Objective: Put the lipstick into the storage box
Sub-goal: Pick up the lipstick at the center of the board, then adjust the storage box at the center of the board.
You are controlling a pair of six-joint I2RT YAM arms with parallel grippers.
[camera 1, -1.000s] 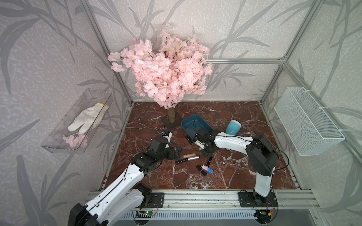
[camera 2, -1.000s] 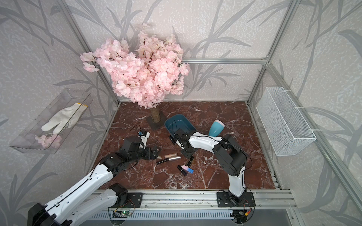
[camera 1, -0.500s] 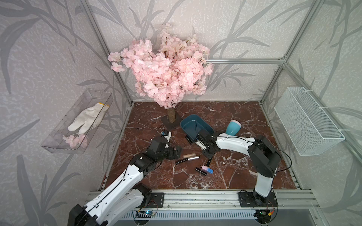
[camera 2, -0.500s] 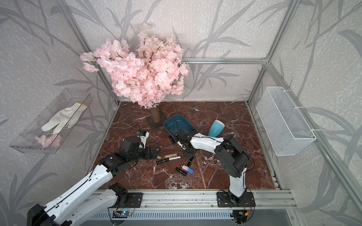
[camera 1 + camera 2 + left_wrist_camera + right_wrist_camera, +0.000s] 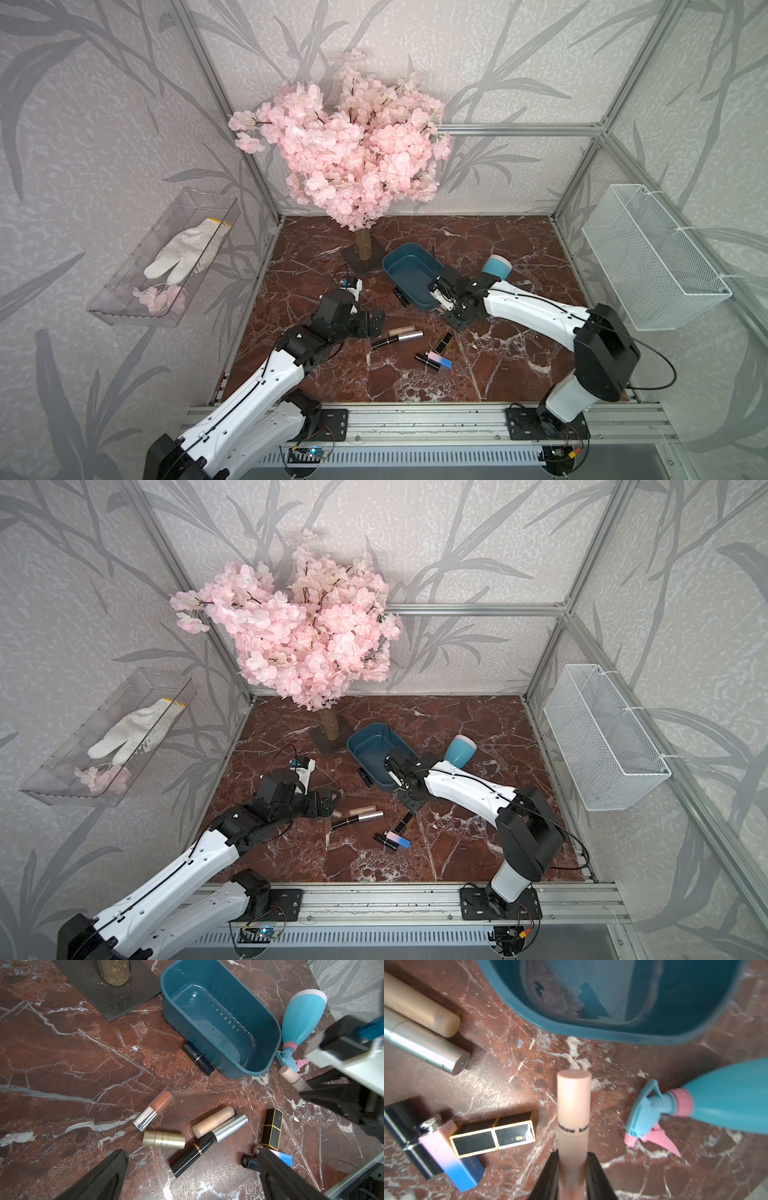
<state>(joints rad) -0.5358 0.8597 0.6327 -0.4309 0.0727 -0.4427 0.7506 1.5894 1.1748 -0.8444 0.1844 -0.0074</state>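
**Operator:** State the target and its bearing from the working hand.

**Technician:** The box point(image 5: 409, 272) lies directly ahead of the right gripper point(image 5: 572, 1154), with its near end wall facing the fingertips. Its visible floor is bare. A bottle point(image 5: 726, 1097) lies just to one side of that gripper, trigger end toward it.

**Operator:** Gripper states?

**Technician:** Right gripper: jaws clamped on the lipstick point(image 5: 574, 1105), a pale pink tube. Left gripper point(image 5: 190, 1155): jaws spread wide, holding nothing, hovering over loose tubes point(image 5: 164, 1139) on the table point(image 5: 62, 1053).

**Operator:** Axis of the lipstick?

**Technician:** The long axis runs in line with the fingers. The free end projects forward, toward the box rim and just short of it. Judgement: the coming move is a forward carry over the rim, then release. The right arm is the nearer one; the left gripper is farther from the box.

**Operator:** Anything near the box wall?

**Technician:** One black tube point(image 5: 198, 1057) lies against the outer wall, on the side toward the left gripper.

**Operator:** What cannot be confirmed?

**Technician:** In both top views the right gripper covers the box's near end, and the lipstick barely shows. Its rear end is hidden between the fingers, and its label is cut off. Whether the free end clears the rim in height cannot be told. A left finger hides part of a pink-and-blue tube point(image 5: 284, 1159).
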